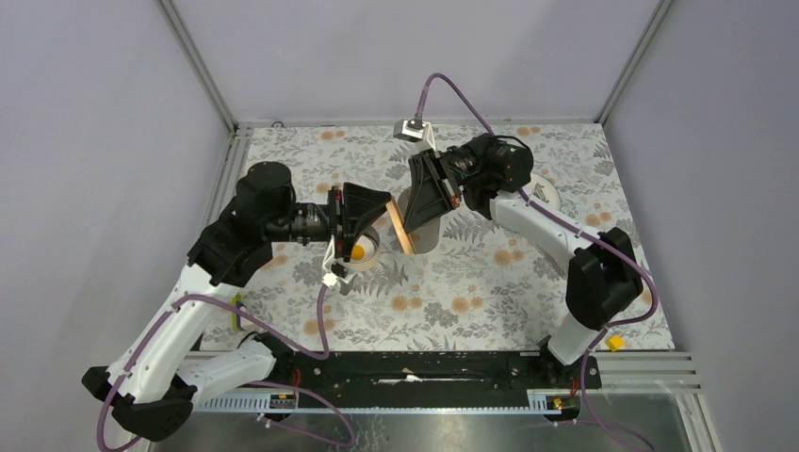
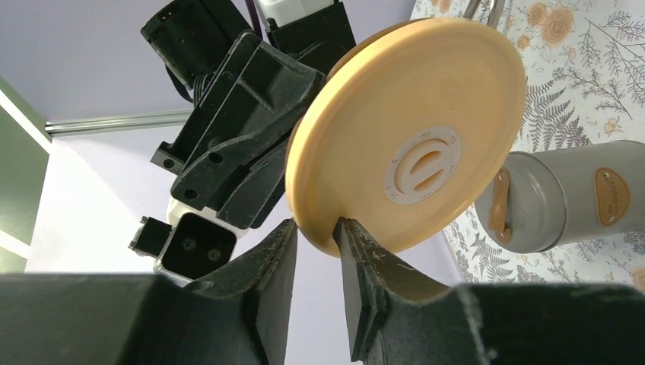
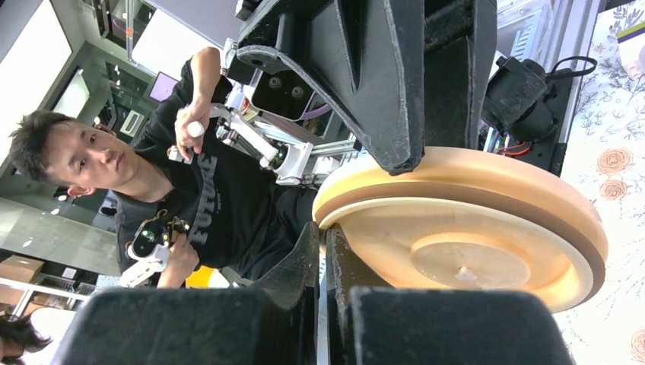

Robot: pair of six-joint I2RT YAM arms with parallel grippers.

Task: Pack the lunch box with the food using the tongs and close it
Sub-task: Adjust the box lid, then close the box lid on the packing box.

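A round tan lid (image 1: 403,231) hangs on edge in the air between both grippers. My left gripper (image 2: 316,224) straddles the lid (image 2: 411,114) at its lower rim, one fingertip on each face. My right gripper (image 3: 325,226) is shut on the thin skirt of the lid (image 3: 471,228); its fingers (image 2: 251,114) reach in from behind. The lunch box (image 2: 563,194), a round grey tin, stands beyond the lid. In the top view, a white-rimmed round container (image 1: 375,256) under my left gripper (image 1: 388,215) holds the egg's yellow yolk (image 1: 359,251). Thin silver tongs arms (image 2: 494,9) peek in at the top edge.
A white plate (image 1: 549,195) lies at the back right, half hidden by my right arm. A black rail (image 1: 405,363) runs along the near edge, with a small yellow piece (image 1: 614,343) at its right. A person (image 3: 114,167) sits beyond the table.
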